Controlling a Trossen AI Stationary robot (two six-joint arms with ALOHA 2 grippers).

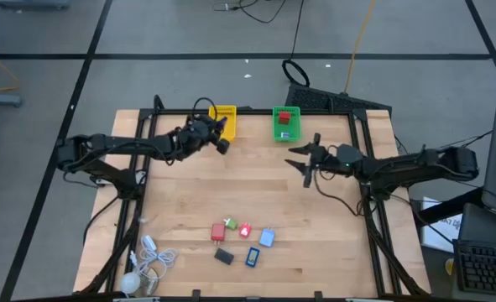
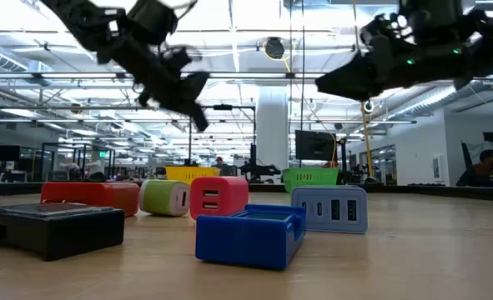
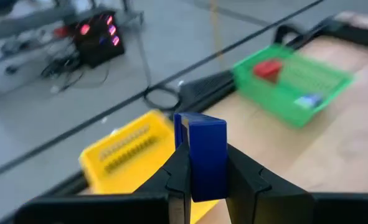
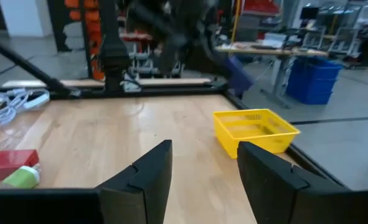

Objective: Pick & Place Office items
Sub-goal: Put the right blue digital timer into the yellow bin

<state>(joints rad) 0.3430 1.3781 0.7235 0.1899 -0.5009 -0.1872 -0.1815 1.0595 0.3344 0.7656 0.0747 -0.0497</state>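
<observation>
Left gripper (image 3: 199, 177) of mine was clamped on a blue block (image 3: 203, 155), the piece standing upright between my fingers with its long axis pointing up out of them. It hung above the far edge of the counter (image 1: 256, 184), and the yellow basket (image 1: 224, 117) lay just beyond and below the block, almost under it; I judged a short reach forward would put the piece over the basket. My right gripper (image 1: 302, 158) waited with its fingers partly open and nothing between them, near the green basket (image 1: 286, 123), which held a red piece (image 1: 284, 119). The other office items (image 1: 241, 239) lay clustered on the near side of the counter, well apart from both grippers.
</observation>
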